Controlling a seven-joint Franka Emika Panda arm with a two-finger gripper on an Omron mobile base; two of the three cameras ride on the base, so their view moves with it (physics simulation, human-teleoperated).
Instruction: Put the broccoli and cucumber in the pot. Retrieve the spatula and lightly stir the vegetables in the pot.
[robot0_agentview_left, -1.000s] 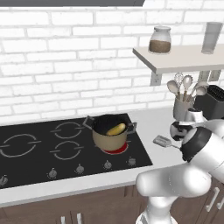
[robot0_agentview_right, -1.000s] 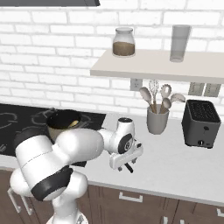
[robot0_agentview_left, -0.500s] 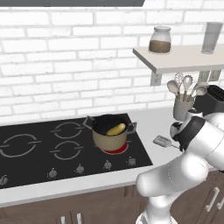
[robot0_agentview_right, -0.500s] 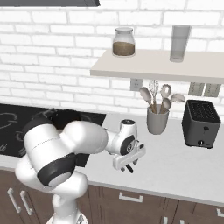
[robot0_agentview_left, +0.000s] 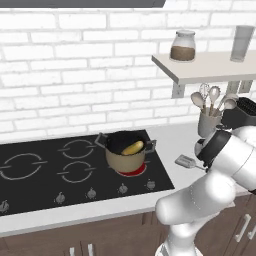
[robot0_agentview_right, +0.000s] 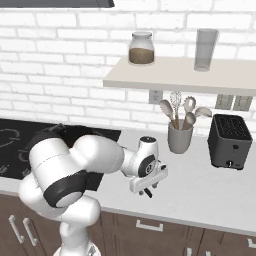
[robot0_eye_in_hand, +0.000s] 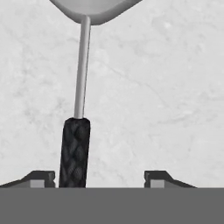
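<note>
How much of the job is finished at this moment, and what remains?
The cucumber already lies in the pot; broccoli cannot be made out there. The open hand is low over the counter with the spatula handle between its fingers, not yet gripped. Grasping, lifting and stirring remain.

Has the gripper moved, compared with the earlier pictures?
Yes. In the right base view the gripper now sits lower and further right, nearer the utensil cup and toaster, which kept their places.
</note>
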